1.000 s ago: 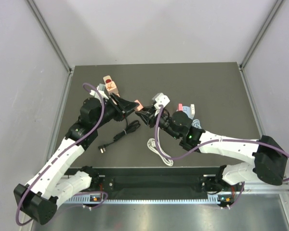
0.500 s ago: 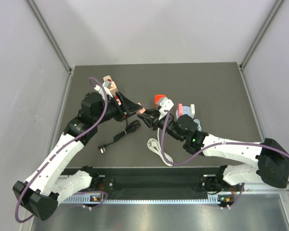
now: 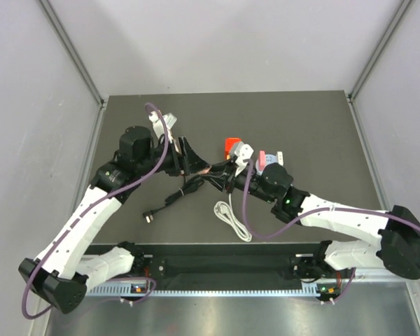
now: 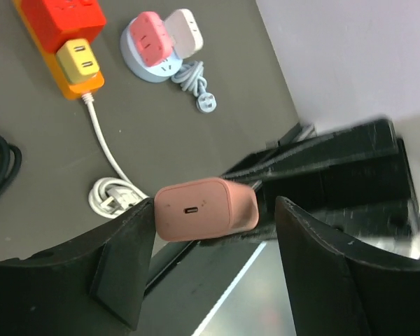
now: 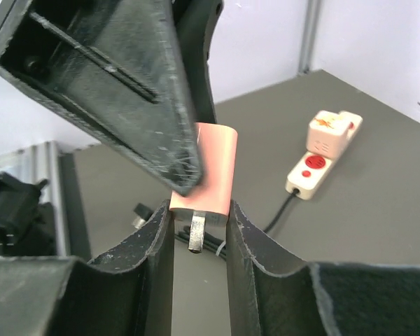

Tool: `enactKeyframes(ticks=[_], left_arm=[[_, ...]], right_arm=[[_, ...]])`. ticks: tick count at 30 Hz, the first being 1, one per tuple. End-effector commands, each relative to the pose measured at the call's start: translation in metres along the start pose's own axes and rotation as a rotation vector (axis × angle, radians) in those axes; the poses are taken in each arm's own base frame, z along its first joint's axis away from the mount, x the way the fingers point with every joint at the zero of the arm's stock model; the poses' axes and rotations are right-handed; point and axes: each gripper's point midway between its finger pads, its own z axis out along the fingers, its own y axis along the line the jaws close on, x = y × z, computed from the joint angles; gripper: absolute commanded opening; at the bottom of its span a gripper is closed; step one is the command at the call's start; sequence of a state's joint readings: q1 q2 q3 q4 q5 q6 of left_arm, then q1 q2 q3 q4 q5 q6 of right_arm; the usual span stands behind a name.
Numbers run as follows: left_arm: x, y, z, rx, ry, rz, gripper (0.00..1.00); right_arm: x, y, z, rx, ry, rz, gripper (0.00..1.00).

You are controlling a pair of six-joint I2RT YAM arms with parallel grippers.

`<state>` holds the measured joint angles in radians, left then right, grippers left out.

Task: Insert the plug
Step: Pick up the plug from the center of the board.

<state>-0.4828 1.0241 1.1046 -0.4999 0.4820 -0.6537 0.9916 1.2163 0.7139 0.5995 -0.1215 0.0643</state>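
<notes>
Two grippers, one salmon-pink rounded plastic charger block between them.
The right gripper clamps it; the left gripper has its fingers spread apart around it. One bright red plastic cube plug sits on one orange power strip.

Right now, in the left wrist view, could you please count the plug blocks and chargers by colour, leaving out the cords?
Red: 1, the red plug
Yellow: 1, the yellow plug
Pink: 2, the pink plug and the pink charger
White: 1, the white plug
Total: 5
</notes>
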Motion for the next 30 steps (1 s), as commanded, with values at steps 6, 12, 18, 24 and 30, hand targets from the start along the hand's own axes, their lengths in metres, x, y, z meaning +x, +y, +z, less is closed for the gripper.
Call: enactKeyframes(ticks=[6,12,18,24,30], left_arm=[[0.0,-0.053,-0.035,0.248,0.079,0.459,0.7],[0.007,-0.061,-0.04,0.34,0.118,0.612,0.7],[0.006,-0.063,-0.032,0.386,0.137,0.622,0.69],[0.014,-0.048,-0.025,0.353,0.193,0.635,0.68],[0.016,-0.043,-0.024,0.347,0.198,0.661,0.68]], right_arm=[[-0.015,0.021,-0.022,-0.177,0.0,0.083,0.0],[-0.021,0.026,-0.04,-0.301,-0.032,0.148,0.0],[-0.023,0.036,-0.043,-0.37,-0.021,0.154,0.0],[-0.028,0.039,-0.043,-0.393,-0.03,0.159,0.0],[-0.031,0.043,-0.043,-0.423,-0.041,0.165,0.0]])
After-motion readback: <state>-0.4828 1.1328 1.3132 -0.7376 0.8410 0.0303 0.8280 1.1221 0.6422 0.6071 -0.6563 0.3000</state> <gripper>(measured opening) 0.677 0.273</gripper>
